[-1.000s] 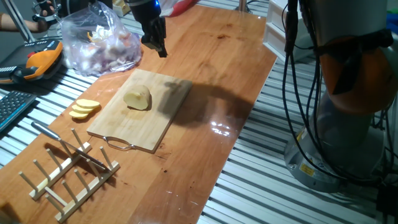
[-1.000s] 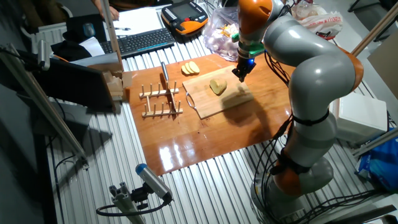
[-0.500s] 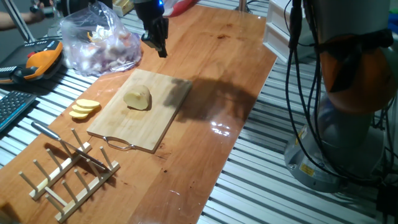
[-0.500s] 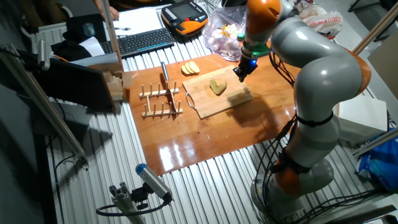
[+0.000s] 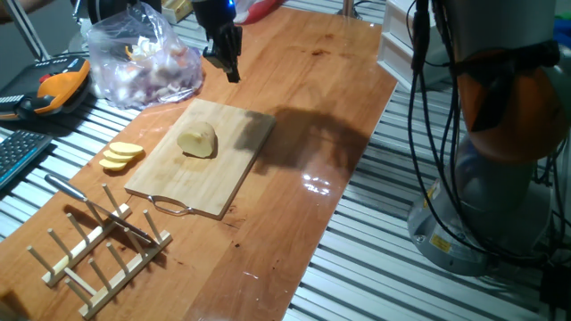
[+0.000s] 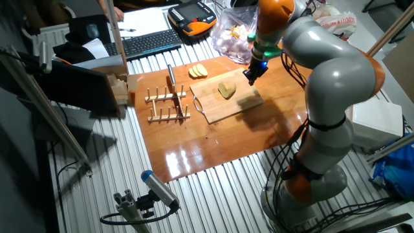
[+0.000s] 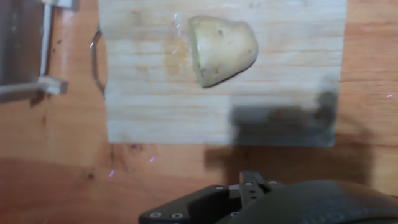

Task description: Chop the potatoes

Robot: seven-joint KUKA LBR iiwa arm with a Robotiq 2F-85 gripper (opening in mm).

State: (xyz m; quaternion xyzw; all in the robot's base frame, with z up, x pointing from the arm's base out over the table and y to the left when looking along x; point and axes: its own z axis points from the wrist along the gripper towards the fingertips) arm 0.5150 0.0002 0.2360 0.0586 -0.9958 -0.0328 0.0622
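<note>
The potato chunk (image 5: 198,140) (image 6: 226,90) (image 7: 222,50) lies on the wooden cutting board (image 5: 192,183) (image 6: 220,109) (image 7: 186,106), its flat cut face toward the handle end. Thin round potato slices (image 5: 120,156) (image 6: 198,70) are stacked on the table beside the board. My gripper (image 5: 230,71) (image 6: 250,76) hangs above the table just past the board's far edge, away from the chunk. Its fingers look shut with nothing held. The hand view looks straight down on the board, and only the dark gripper body (image 7: 249,190) shows at the bottom.
A wooden peg rack (image 5: 98,254) (image 6: 167,107) near the board's handle holds a knife (image 5: 94,208) (image 6: 171,76). A plastic bag of food scraps (image 5: 147,58) (image 6: 229,35) sits behind the board. An orange pendant (image 5: 53,85) and a keyboard (image 6: 145,44) lie off the table's edge.
The arm's upper links have swung a little; the gripper has shifted only slightly near the board's far edge. The potato chunk and slices have not moved.
</note>
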